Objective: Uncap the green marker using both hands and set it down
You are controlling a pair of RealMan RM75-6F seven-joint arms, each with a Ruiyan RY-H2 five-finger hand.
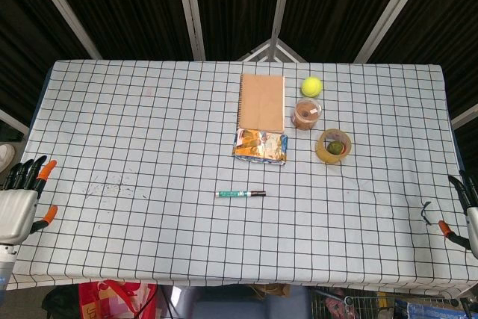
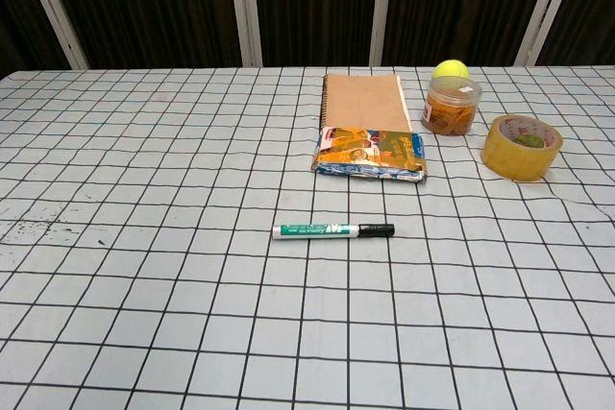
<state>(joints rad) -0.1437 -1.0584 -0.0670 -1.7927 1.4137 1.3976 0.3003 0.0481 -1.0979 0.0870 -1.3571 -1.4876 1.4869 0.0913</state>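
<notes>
The green marker [image 1: 240, 194] [image 2: 332, 230] lies flat near the middle of the checked table, its black cap pointing right and still on. My left hand [image 1: 22, 198] hangs at the table's left edge, fingers apart and holding nothing. The fingers and part of the palm of my right hand [image 1: 464, 211] show at the right edge, spread and empty. Both hands are far from the marker. Neither hand appears in the chest view.
Behind the marker lie a snack packet [image 1: 260, 145] [image 2: 371, 156] and a brown notebook [image 1: 262, 101] [image 2: 363, 101]. To the right stand a yellow ball [image 1: 311, 86] [image 2: 450, 70], a small jar [image 1: 306, 114] [image 2: 451, 105] and a tape roll [image 1: 334, 146] [image 2: 522, 147].
</notes>
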